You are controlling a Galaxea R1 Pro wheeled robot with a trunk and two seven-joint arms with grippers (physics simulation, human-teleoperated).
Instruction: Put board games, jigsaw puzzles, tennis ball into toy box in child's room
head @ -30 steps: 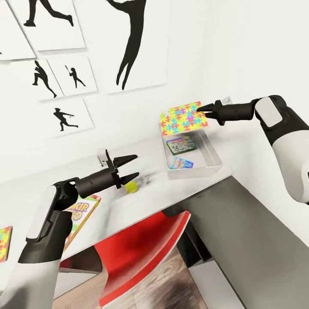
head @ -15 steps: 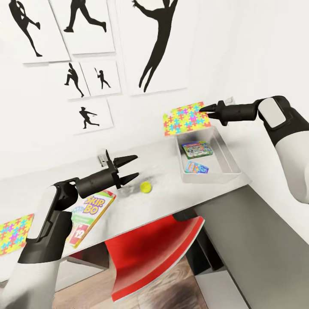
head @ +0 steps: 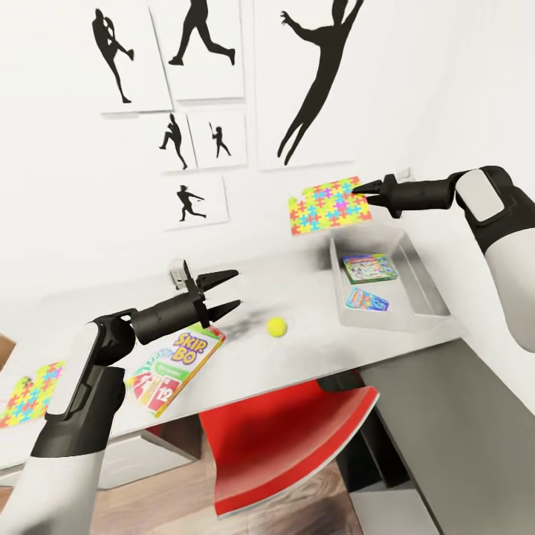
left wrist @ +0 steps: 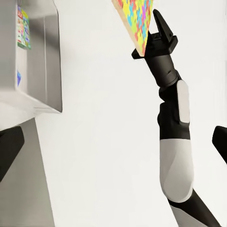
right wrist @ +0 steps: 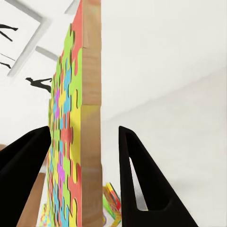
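The right gripper (head: 360,190) is clamped on one jigsaw puzzle (head: 331,204), held above the toy box (head: 431,286), where two board games (head: 369,268) are stowed. Ball, Skip-Bo and second puzzle (head: 30,384) remain on the table (head: 297,357).

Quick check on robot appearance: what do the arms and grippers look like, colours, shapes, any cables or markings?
Both arms are alike: glossy white rounded shells with black joint sections, plus a light-grey oblong panel on a black segment. The forearms narrow to matte black cylinders. The left gripper and right gripper are black, each with two tapered, pointed fingers on a flanged black collar. No cables, logos or markings are visible.
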